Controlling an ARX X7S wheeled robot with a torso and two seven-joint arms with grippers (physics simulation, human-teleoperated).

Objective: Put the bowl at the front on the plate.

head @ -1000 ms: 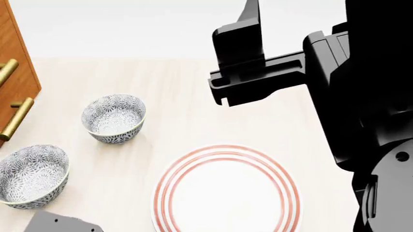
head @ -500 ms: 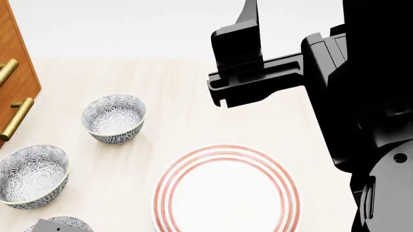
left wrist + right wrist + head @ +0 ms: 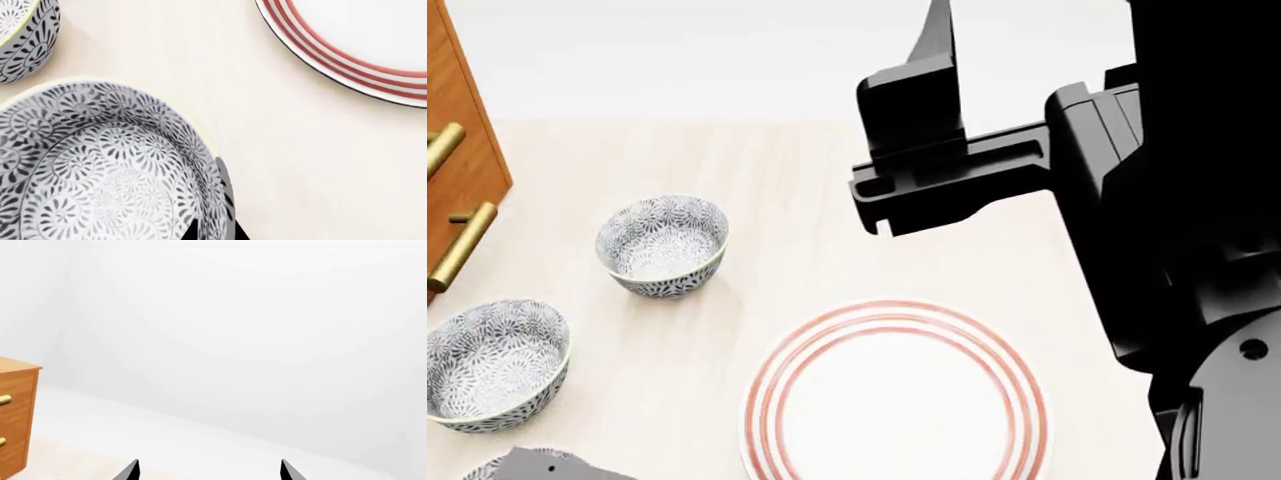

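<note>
my left claw point(image 3: 217, 225) clenched on the bowl point(image 3: 100, 165), one finger outside the wall; head view crops the bowl. bowl upright, mouth up, round. right claw point(image 3: 209, 471) released, tips apart, plate point(image 3: 894, 395) unloaded.

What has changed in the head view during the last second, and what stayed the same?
The left hand drew toward the bottom edge, uncovering part of the front bowl, whose rim sits between its fingers in the left wrist view. The right arm shifted slightly left. The plate and the other two bowls stayed put.

Plate point(image 3: 894, 395) right of three bowls; front bowl point(image 3: 100, 165) nearest.
</note>
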